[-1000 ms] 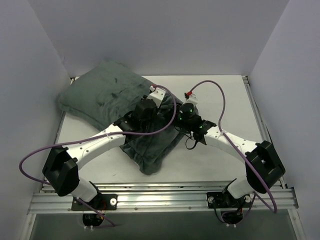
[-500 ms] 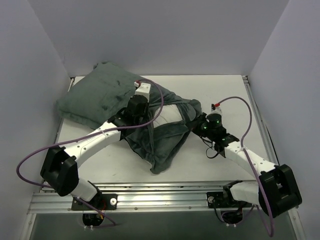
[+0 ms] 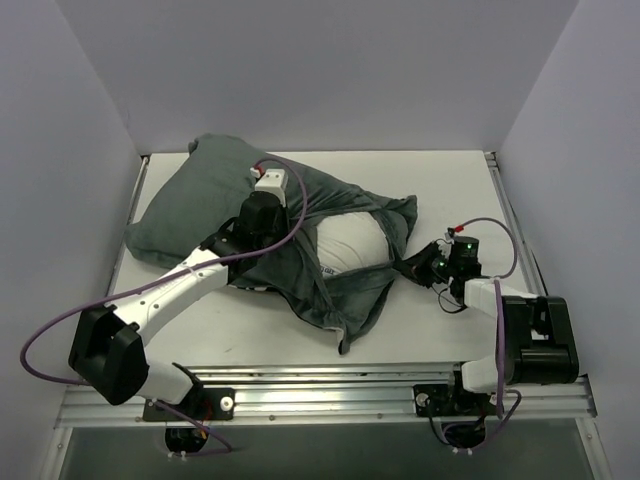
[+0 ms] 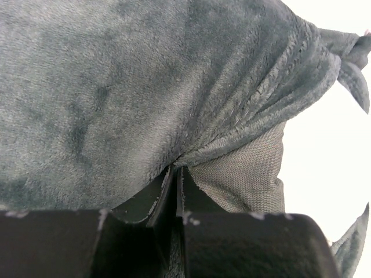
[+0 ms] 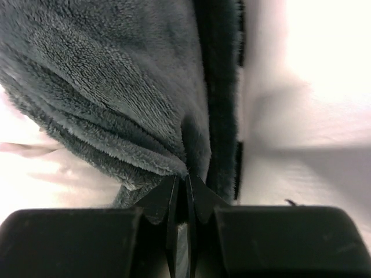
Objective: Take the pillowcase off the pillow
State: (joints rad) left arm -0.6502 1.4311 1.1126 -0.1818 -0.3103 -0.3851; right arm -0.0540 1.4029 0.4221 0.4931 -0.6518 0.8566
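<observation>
Most of pillow (image 3: 352,246) inside pillowcase (image 3: 200,200)

White arm links (image 3: 170,290), black joint housings (image 3: 105,350), black end effector fingers (image 5: 156,204), purple cables (image 3: 491,221) looping off both, green LEDs (image 3: 462,244) on right wrist

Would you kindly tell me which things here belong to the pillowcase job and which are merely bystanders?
Job: pillowcase; pillow; left gripper and right gripper, both pinching the pillowcase.
Bystanders: table; purple cables.
</observation>
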